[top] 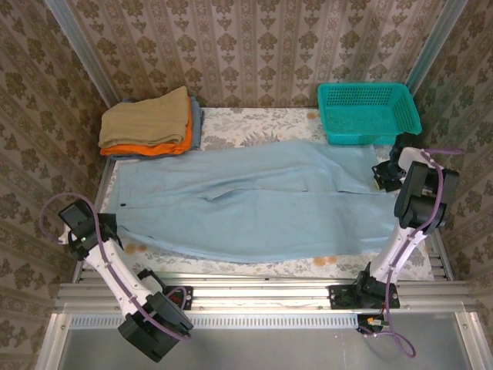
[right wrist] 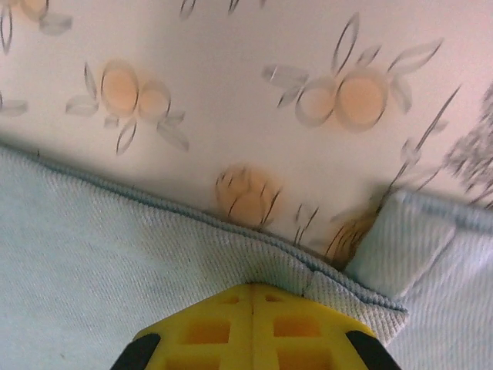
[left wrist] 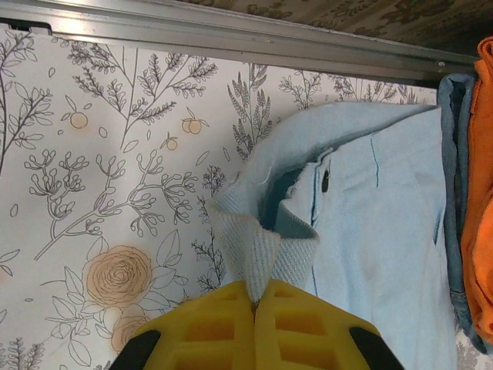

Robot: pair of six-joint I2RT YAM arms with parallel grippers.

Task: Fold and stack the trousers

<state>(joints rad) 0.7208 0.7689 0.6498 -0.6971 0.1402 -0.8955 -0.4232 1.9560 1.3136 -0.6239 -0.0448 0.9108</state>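
Across the floral tablecloth the trousers are spread flat, waistband to the left. The waistband corner is pinched by the left gripper, and a leg hem is clamped by the right gripper. Just beyond that leg a teal basket is set.

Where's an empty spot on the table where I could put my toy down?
Best is the bare flowery tablecloth at the back, between the folded clothes stack and the teal basket. A thin strip runs between the trousers and the near metal rail. The middle is crowded: the trousers cover it, with the left gripper and right gripper pinching their ends.
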